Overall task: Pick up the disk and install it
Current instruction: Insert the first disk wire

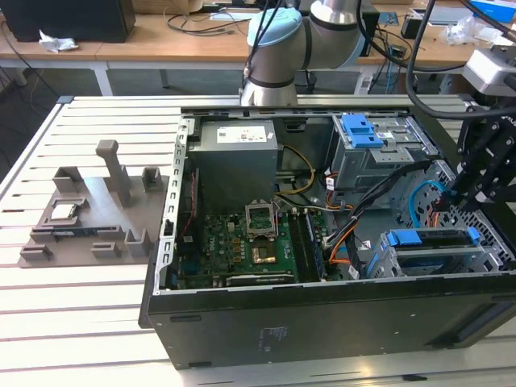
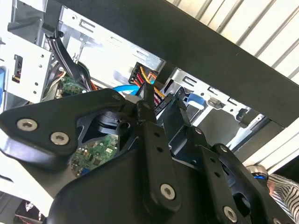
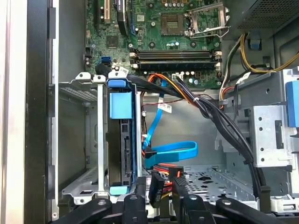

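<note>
The computer case (image 1: 322,322) is black outside, with a green motherboard (image 1: 242,246) inside. The disk (image 3: 122,140) shows dark with a blue carrier frame, seated in a silver drive cage (image 3: 84,140). A bright blue cable (image 3: 173,151) curls beside orange and black wires (image 3: 187,93). The gripper (image 2: 163,109) is black; the slatted tabletop (image 1: 72,322) is white.

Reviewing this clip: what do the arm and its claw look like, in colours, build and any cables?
The arm has silver-grey tube segments with pale blue joint caps. The claw is matte black, built from flat linkage bars pinned with silver screws and rivets, as both wrist views show. Black cables loop down toward the claw's end of the arm.
</note>
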Motion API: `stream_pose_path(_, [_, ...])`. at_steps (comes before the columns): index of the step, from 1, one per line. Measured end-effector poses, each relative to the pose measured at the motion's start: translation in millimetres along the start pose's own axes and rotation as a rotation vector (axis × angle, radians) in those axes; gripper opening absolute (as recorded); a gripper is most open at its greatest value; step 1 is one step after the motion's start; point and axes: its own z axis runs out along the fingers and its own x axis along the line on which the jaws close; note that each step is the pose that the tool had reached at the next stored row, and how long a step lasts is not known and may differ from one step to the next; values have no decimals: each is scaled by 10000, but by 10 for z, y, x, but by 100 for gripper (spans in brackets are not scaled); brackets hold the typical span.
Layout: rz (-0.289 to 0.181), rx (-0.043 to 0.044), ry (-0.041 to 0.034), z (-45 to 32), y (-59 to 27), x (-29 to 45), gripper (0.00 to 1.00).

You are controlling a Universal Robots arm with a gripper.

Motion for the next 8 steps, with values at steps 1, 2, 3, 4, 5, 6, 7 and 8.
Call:
stream_pose_path(1, [0, 0, 0, 1, 0, 0, 36])
stream_pose_path(2, [0, 0, 0, 2, 0, 0, 35])
stream_pose_path(3, [0, 0, 1, 2, 0, 0, 35])
stream_pose_path(4, [0, 0, 1, 3, 0, 0, 28])
stream_pose_path(5, [0, 0, 0, 4, 0, 0, 28])
stream_pose_path(6, [0, 0, 1, 8, -1, 0, 19])
stream_pose_path(7, [1, 0, 0, 9, -1, 1, 19])
stream_pose_path(8, [1, 0, -2, 10, 1, 7, 19])
